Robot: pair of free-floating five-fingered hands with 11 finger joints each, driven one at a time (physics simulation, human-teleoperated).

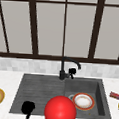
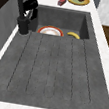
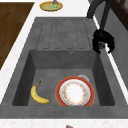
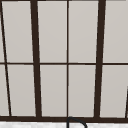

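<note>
Right hand (image 1: 72, 71): curling its fingers (image 3: 110, 46) round the faucet handle (image 3: 102, 45).
Left hand (image 1: 28, 107): hovering over the drainboard (image 1: 39, 89); finger state I cannot tell.
Basin: holding 1 plate (image 3: 75, 91), 1 banana (image 3: 37, 95).

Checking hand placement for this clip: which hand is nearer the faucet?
Right. The right hand sits at the faucet, right beside its base at the handle. The left hand hangs low over the drainboard's front edge, well away.
</note>
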